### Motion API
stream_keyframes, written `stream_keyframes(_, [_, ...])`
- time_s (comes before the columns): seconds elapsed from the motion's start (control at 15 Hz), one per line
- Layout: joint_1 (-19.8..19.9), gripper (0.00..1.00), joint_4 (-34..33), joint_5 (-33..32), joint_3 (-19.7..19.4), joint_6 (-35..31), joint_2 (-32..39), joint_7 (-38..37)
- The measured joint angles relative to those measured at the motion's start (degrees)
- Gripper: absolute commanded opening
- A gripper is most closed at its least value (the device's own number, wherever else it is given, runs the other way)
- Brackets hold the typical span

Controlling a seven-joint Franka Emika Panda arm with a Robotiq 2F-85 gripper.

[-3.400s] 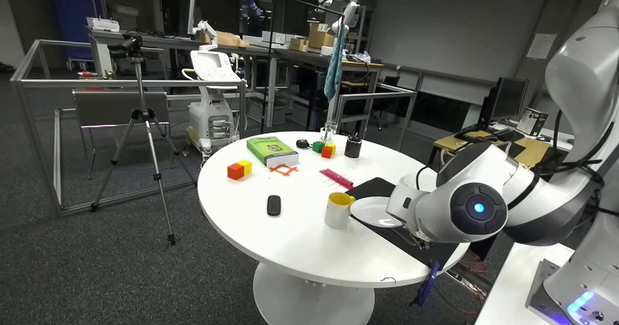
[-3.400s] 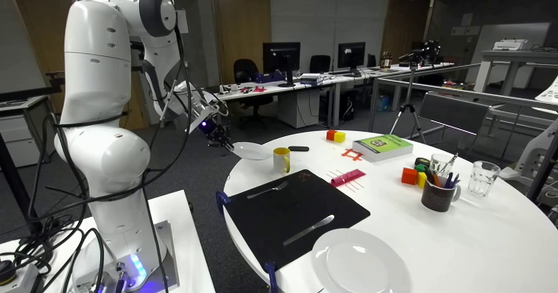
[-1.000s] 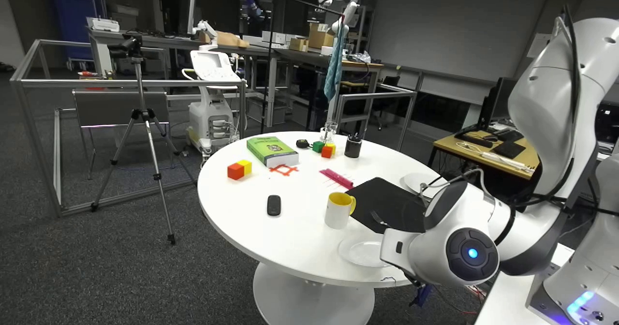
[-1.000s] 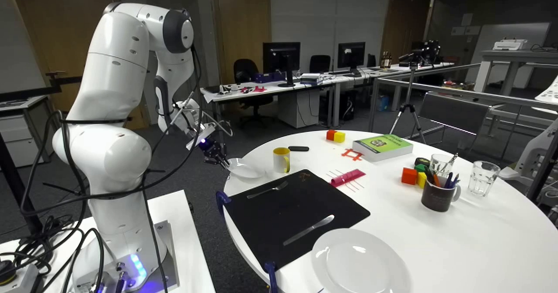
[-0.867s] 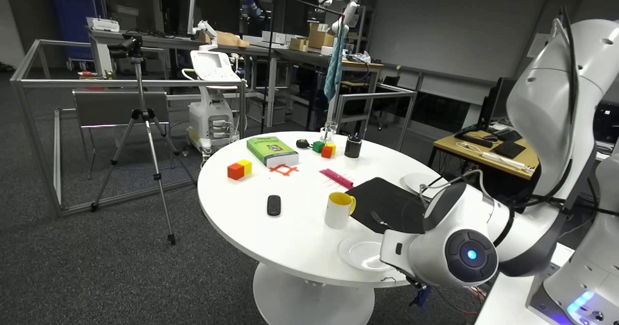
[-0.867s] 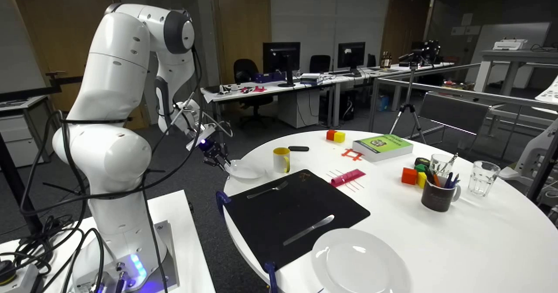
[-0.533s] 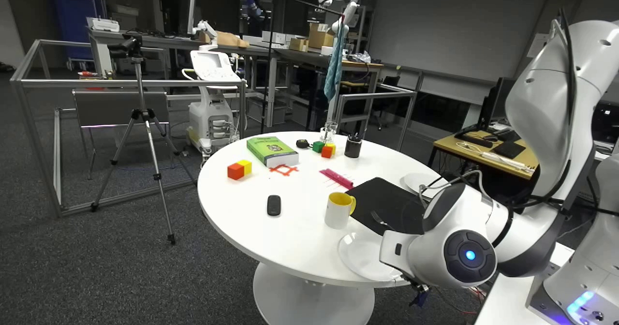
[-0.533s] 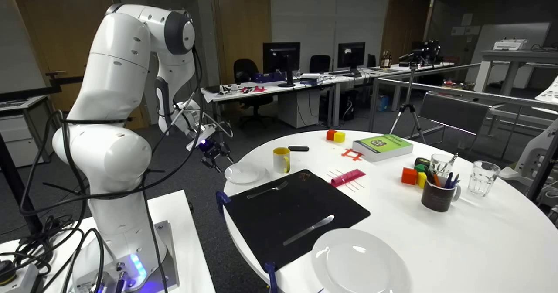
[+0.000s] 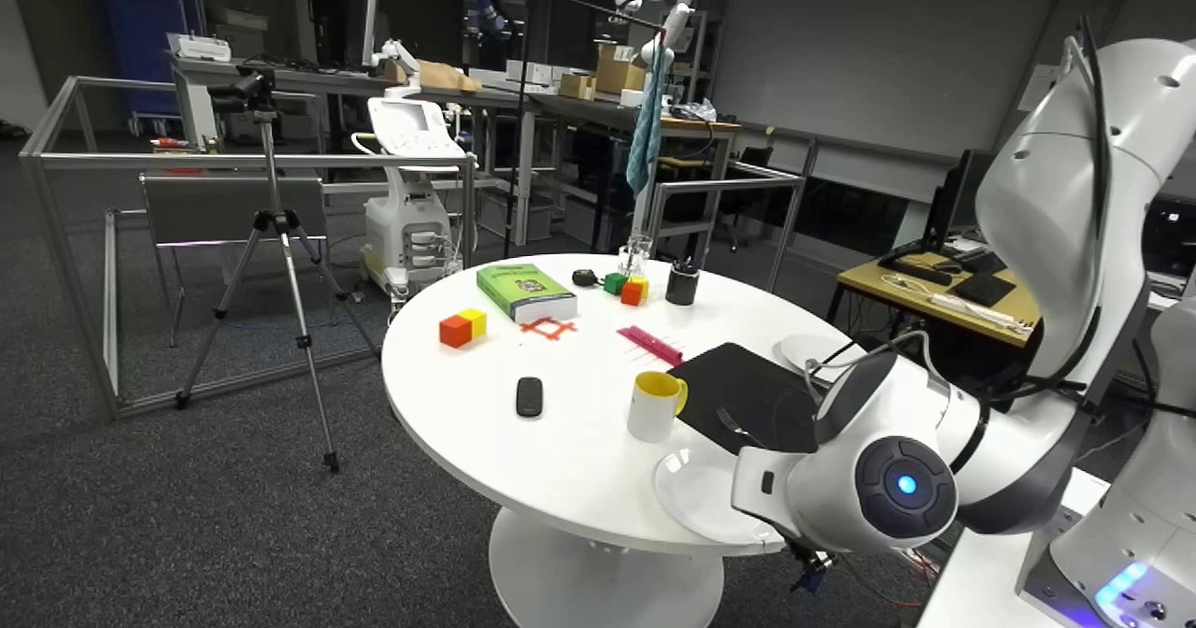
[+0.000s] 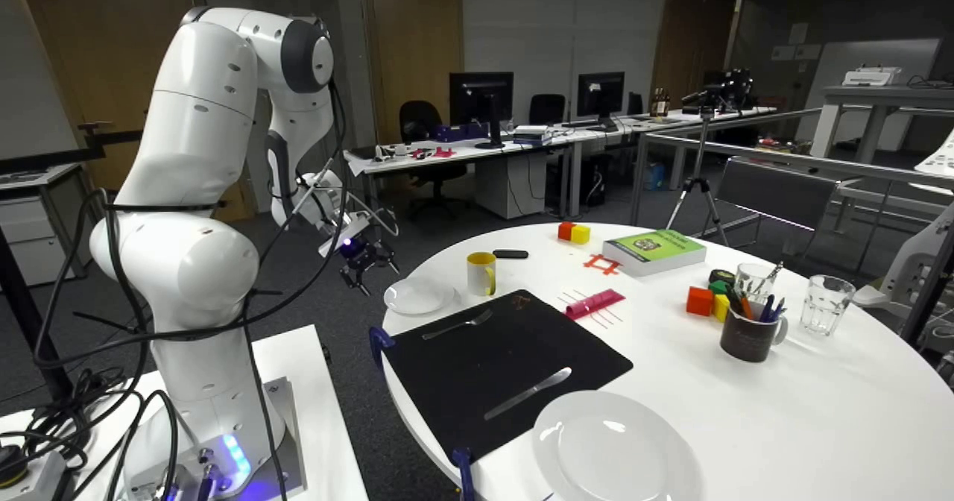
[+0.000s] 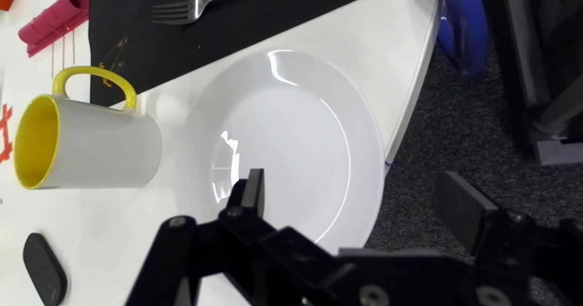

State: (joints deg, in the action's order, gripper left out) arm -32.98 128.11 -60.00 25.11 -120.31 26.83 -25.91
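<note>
In the middle of the wrist view, the plate (image 11: 291, 128) lies on the white surface (image 11: 391, 37), its right rim covering part of the edge, with the mug (image 11: 102, 144) just beside it to the left. The tool (image 11: 353, 199) stands spread wide lower in the frame, gripping nothing. Setting the plate down looks done; perhaps only moving the tool clear is left. In an exterior view the knife (image 10: 528, 394) and a second plate (image 10: 617, 449) show near the bottom (the wrist view has neither), while the arm (image 9: 841, 492) hides most of the tool in an exterior view.
</note>
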Motion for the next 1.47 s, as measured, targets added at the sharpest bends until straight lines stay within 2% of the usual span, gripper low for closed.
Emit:
stream_keyframes(0.4, [0.6,1.00,0.0,6.0,0.0,-6.2,-2.7,3.3])
stream_keyframes(0.87, [3.3,1.00,0.0,12.6,-0.3,-11.3,-10.2,3.8])
stream_keyframes(1.47, [9.4,1.00,1.4,20.6,-5.4,-18.0,-20.0,3.8])
